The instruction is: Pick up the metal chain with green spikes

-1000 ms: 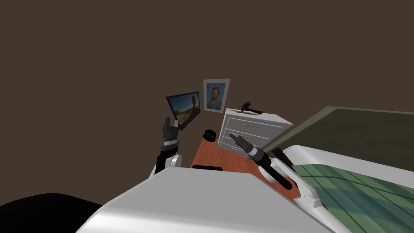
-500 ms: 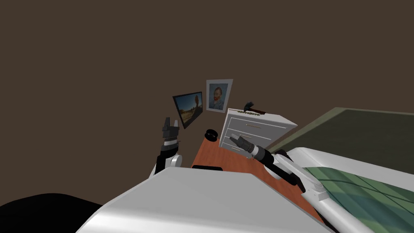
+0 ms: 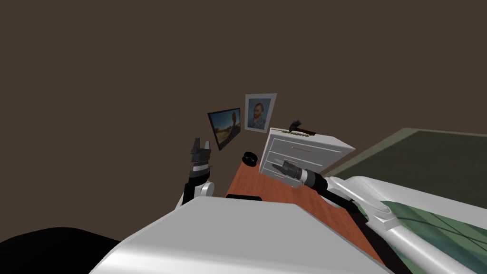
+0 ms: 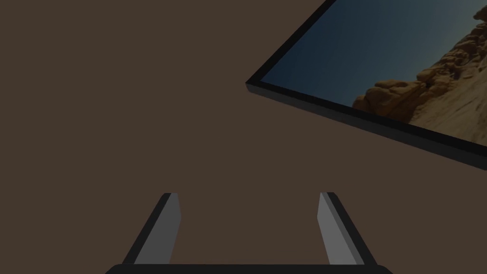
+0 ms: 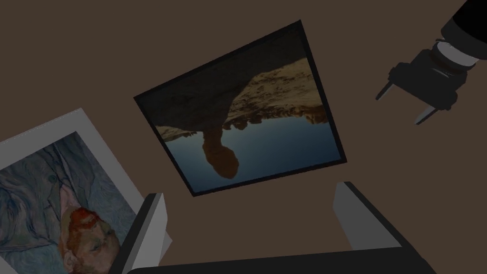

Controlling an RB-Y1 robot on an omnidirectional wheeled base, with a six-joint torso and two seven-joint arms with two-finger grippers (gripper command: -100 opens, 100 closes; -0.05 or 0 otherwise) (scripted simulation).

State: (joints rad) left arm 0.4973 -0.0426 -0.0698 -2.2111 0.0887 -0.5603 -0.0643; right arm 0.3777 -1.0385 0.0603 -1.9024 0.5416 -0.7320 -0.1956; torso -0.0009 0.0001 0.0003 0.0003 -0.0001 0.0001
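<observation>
Changed: right arm now lies flatter, and the right tool [image 3: 276,167] sits lower against the drawer fronts.
Left tool [image 3: 201,144]: raised near the wall, fingers apart, unmoved.
Right tool: fingers apart, empty.
Chain [image 3: 295,133]: on top of the white dresser [image 3: 311,153], above the right tool and apart from it.
Hammer [image 3: 297,126]: just behind the chain.

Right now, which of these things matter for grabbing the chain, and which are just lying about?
For the job:
chain, on top of the dresser
right gripper, open, by the drawers

Lying about:
hammer, beside the chain
portrait
landscape picture
black round thing on the floor
left gripper, open, raised
</observation>
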